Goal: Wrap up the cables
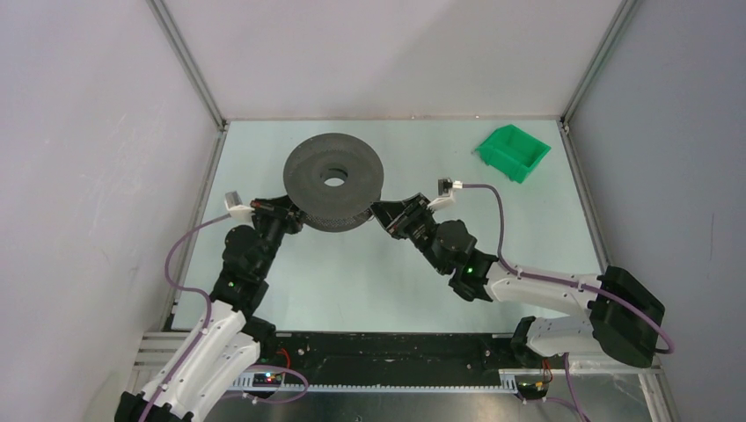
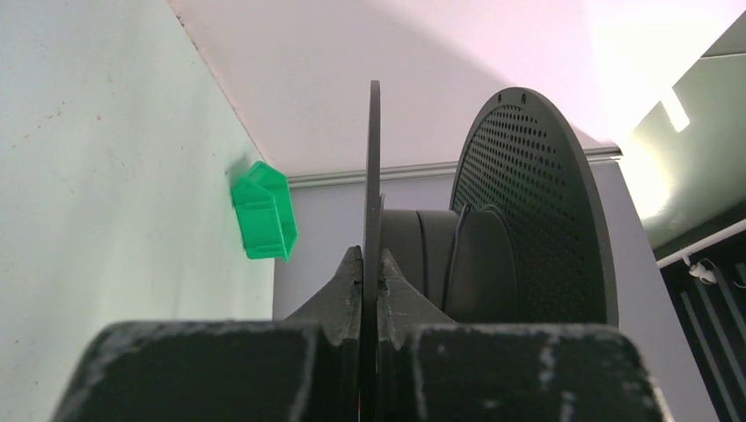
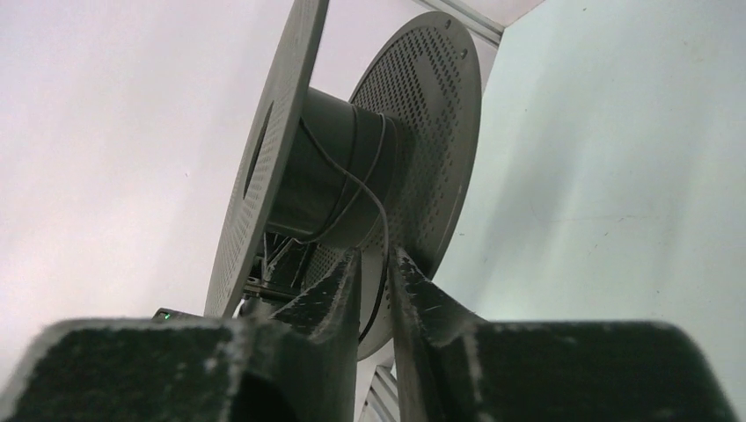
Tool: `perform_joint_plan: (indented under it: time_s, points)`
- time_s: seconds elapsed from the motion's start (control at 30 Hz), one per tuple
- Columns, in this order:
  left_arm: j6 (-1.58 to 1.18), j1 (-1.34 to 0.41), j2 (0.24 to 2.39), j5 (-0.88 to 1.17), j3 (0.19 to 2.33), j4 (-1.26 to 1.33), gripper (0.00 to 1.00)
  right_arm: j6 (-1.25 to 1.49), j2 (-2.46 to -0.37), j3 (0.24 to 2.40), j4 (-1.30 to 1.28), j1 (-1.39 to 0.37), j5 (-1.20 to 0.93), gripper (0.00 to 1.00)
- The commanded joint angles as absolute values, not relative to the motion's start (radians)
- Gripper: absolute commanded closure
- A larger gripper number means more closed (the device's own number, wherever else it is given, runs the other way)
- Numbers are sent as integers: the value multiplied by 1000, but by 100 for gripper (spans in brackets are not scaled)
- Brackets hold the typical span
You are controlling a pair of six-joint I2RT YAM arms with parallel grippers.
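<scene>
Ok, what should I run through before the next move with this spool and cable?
1. Grip of the left pincer on the spool disc rim: ok, shut on it.
2. Grip of the right pincer on the loose strand it straddles: cannot tell.
3. Turns of cable lying on the hub between the discs: ok.
4. Loose strand dropping into the right pincer's gap, free to feed: cannot tell.
5. Room from the green bin: ok, it sits well aside of both arms.
</scene>
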State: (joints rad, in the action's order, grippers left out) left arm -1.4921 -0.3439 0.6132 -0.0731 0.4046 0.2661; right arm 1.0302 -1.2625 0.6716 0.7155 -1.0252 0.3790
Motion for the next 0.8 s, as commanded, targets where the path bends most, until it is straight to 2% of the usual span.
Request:
perform_joint_plan:
  time_s: [0.0, 0.2, 0.77]
  points:
    - [-1530, -348, 587, -56, 429, 409, 100, 984, -1236, 664, 691, -1027, 394, 81]
    - [-1525, -349, 591, -56, 433, 409, 100, 938, -1236, 666, 737, -1062, 417, 99]
    - [-1561, -375, 647, -32, 495, 430, 100, 865, -1496, 940, 738, -1143, 747, 100]
